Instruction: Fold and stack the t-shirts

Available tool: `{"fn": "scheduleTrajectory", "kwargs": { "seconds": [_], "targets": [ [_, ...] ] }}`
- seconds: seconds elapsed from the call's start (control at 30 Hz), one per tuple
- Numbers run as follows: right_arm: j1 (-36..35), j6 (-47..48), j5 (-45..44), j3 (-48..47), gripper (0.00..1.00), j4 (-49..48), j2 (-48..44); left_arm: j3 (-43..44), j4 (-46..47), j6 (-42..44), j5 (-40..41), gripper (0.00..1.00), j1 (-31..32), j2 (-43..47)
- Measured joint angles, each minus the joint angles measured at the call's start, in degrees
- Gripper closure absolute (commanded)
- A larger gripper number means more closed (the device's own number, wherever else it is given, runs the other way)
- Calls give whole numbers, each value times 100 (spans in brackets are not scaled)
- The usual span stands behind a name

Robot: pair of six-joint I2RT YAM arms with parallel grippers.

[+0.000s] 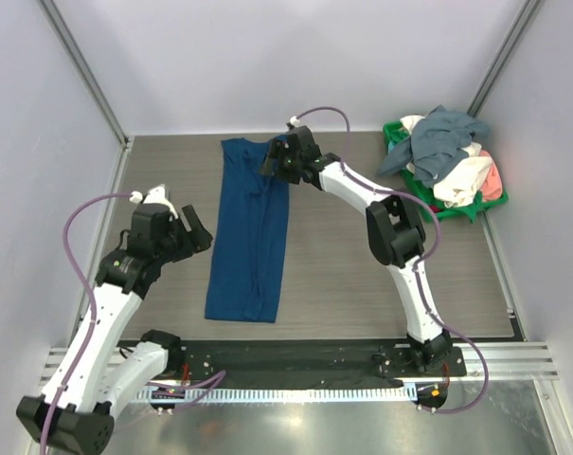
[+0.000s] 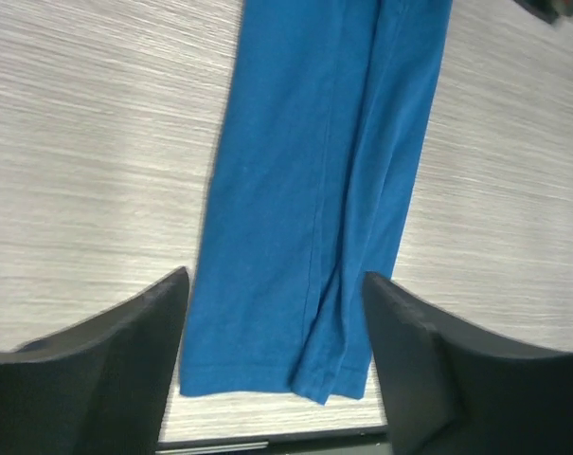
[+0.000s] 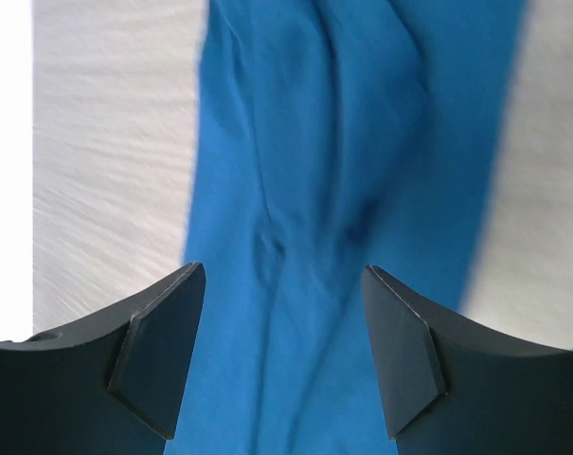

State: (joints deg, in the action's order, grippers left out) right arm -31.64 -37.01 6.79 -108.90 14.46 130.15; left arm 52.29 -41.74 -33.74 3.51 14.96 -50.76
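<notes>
A blue t-shirt [image 1: 250, 237] lies on the table, folded lengthwise into a long narrow strip running from far to near. My left gripper [image 1: 199, 235] hovers just left of the strip's middle, open with nothing in it. In the left wrist view the shirt [image 2: 314, 190] shows its near hem between the spread fingers of the left gripper [image 2: 276, 278]. My right gripper [image 1: 272, 159] is over the strip's far end, open. In the right wrist view the wrinkled cloth [image 3: 343, 142] fills the gap under the right gripper [image 3: 282, 271]. More t-shirts [image 1: 442, 137], grey-blue, white and salmon, are heaped at the far right.
The heap sits in a green plastic basket [image 1: 392, 131] at the table's far right corner. Light walls close in the table on the left, back and right. A black strip and metal rail run along the near edge by the arm bases.
</notes>
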Motion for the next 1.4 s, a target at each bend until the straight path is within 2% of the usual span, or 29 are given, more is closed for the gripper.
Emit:
{"fn": "scheduleTrajectory", "kwargs": {
  "seconds": [0.03, 0.2, 0.3, 0.8, 0.97, 1.1, 1.27, 1.4],
  "targets": [
    [2, -46, 55, -278, 27, -68, 216, -61, -59, 9, 26, 19, 2, 219],
    [35, -264, 109, -1204, 27, 17, 1025, -232, -238, 74, 33, 18, 7, 817],
    [72, -343, 76, -1423, 26, 149, 1279, -319, -229, 101, 24, 17, 17, 1005],
    [105, -553, 289, -2682, 26, 164, 2013, -391, -210, 122, -68, 18, 28, 881],
    [-195, -778, 896, -2638, 26, -442, 2015, -391, -197, 122, -59, 18, 28, 914],
    [-382, -1147, 1504, -1746, 25, -1449, 1685, -391, -195, 122, -55, 19, 28, 953],
    [-358, -1259, 1843, -1137, 23, -1755, 1458, -391, -188, 122, -24, 19, 28, 1036],
    [-109, -1152, 1825, -199, 21, -1792, 815, -391, -188, 120, -7, 19, 28, 1054]
  ]
}}
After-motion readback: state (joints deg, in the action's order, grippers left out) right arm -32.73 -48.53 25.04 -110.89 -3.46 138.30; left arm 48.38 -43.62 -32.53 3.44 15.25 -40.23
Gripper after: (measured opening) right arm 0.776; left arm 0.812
